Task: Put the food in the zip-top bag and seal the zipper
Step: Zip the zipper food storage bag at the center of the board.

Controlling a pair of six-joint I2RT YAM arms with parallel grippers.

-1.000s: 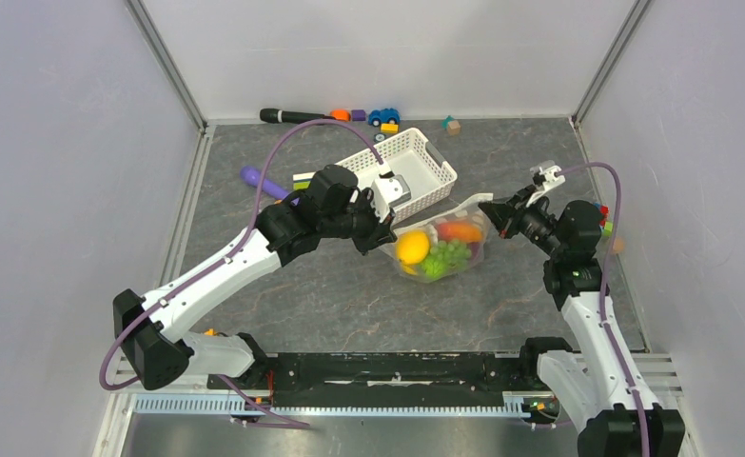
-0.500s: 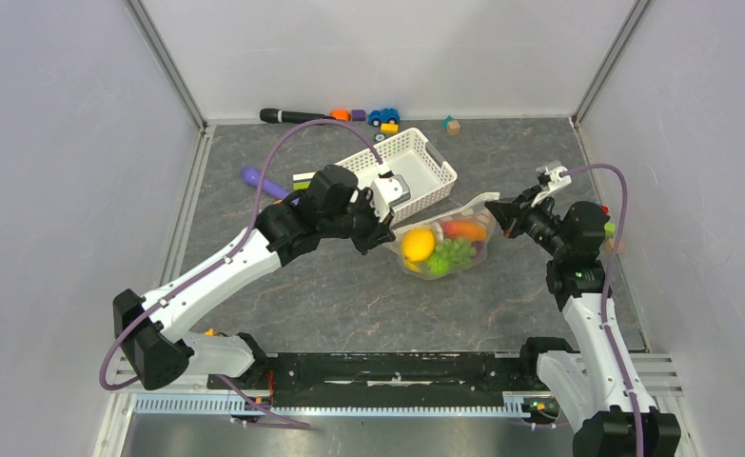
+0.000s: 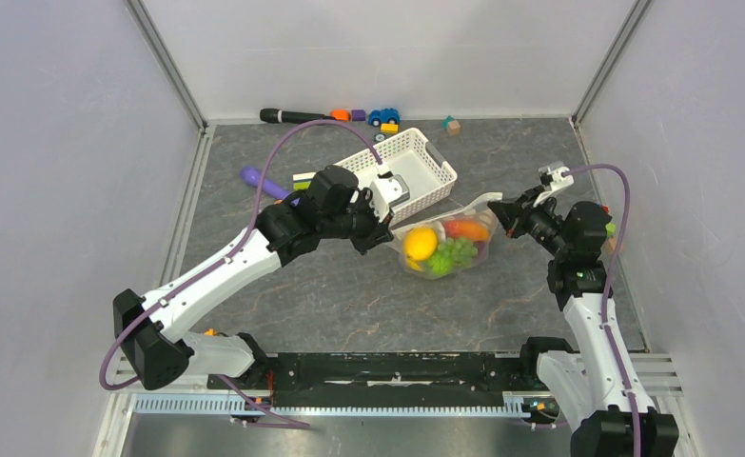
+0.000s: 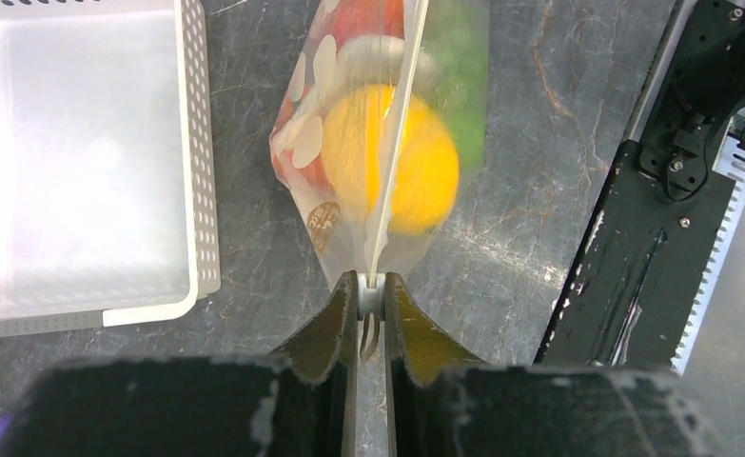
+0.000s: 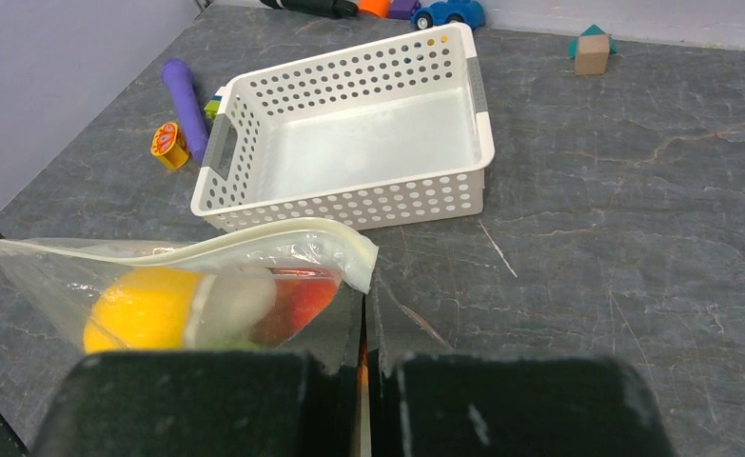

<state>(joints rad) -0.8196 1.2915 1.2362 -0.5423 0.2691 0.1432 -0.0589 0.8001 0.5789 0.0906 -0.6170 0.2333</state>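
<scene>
Beside the white basket [image 5: 349, 205], left pincer [image 4: 371, 290] and right pincer [image 5: 366, 314] clench the zip-top bag [image 5: 45, 271].

Along the far edge of the table [image 3: 349, 305] I see a black stick [image 3: 287, 115], an orange block [image 3: 341, 114], a purple block [image 3: 358, 114] and a blue toy car [image 3: 383, 116], with a yellow block [image 3: 389, 128] just in front of the car. Toward the far right corner sits a teal-topped wooden block [image 3: 452, 125]. A white perforated basket [image 5: 368, 205] stands mid-table, open side up. Off its left end lie a purple cylinder [image 3: 259, 181] and a small orange flower-faced piece [image 5: 166, 143].
</scene>
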